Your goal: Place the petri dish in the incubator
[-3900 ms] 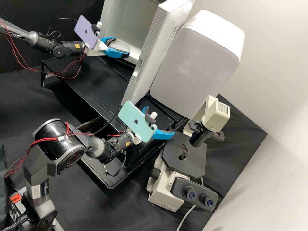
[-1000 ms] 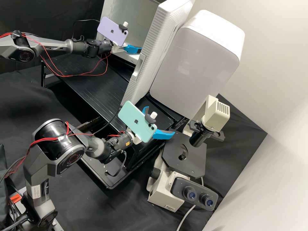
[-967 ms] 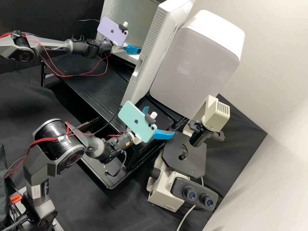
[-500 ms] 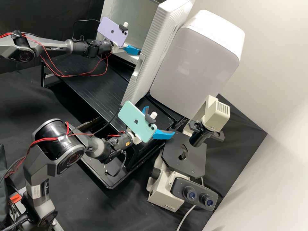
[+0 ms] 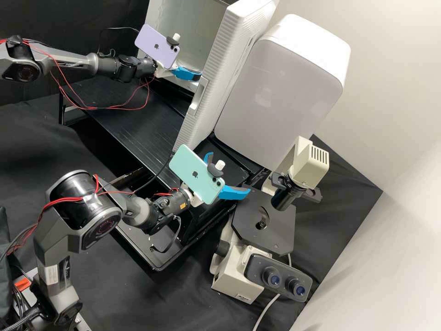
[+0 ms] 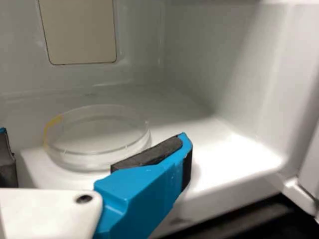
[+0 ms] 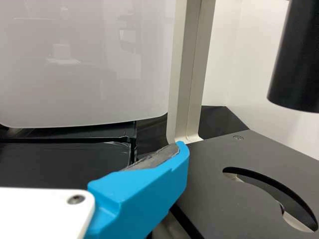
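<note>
The clear petri dish lies flat on the white floor of the incubator, near the front lip. My left gripper is open at the incubator's mouth; its blue finger stands beside the dish and the other finger shows to the left of it. In the high view the left gripper is at the open incubator, beside its swung-out door. My right gripper hangs open and empty beside the microscope stage.
A white microscope with a black stage stands front right, its objective close to my right gripper. A second white box stands behind the door. The black shelf runs below both arms.
About four seconds ago the left gripper held the dish outside the incubator, then went in. In the last second it has drawn back a little. The right arm has not moved.
</note>
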